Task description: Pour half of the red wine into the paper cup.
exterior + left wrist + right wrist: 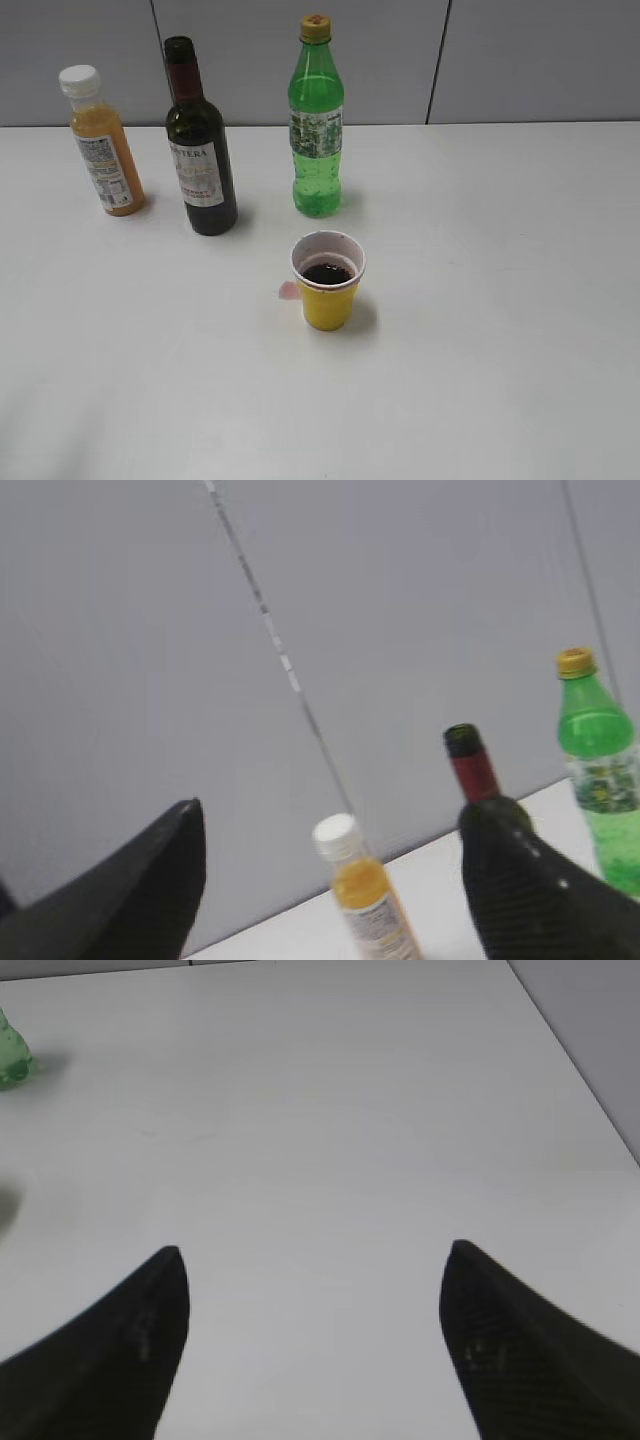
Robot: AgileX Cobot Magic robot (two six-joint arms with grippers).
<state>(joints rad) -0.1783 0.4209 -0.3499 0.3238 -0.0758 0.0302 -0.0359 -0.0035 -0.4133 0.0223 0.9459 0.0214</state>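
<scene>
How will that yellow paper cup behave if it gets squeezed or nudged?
The paper cup looks thin-walled, so a squeeze would probably buckle it. It holds dark wine with no lid, so nudging may slosh or spill. Its narrow base could tip.

Three bottles stand here: one wine bottle (200, 150), one green soda bottle (317, 125), one juice bottle (102, 143); one paper cup (328, 281).

**A plain test bench, most likely in a laboratory**

The place looks like a lab or a test room. A bare white table (500, 300) stands against a grey panel wall (500, 60) with thin vertical seams. There is no furniture or decoration, only a few drinks set in order for a trial.
</scene>
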